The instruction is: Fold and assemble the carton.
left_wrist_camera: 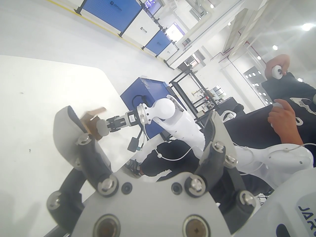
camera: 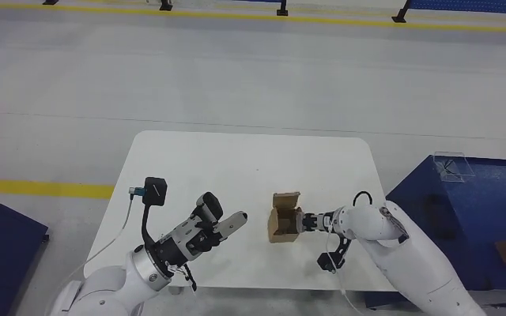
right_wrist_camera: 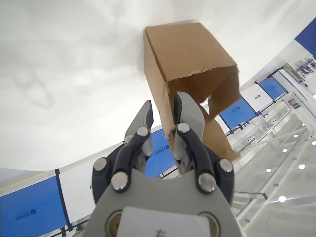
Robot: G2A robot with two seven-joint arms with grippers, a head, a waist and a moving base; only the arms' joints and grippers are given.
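Carton (camera: 283,217) stands near the middle of the tabletop (camera: 237,158), top flaps unfolded. Right end effector (right_wrist_camera: 164,102) straddles one wall, one finger inside, likely to steady it. Left end effector (camera: 225,213) hangs nearby, spread wide, empty, apparently free for folding.

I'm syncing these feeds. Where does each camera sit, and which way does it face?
Top view: above the arms, looking down at the table; shows left gripper, and right gripper at the carton.
Left wrist view: on that wrist, facing across the table toward the carton; own open fingers.
Right wrist view: on that wrist, facing the carton closely; own fingers straddle its wall.
All three share the carton.
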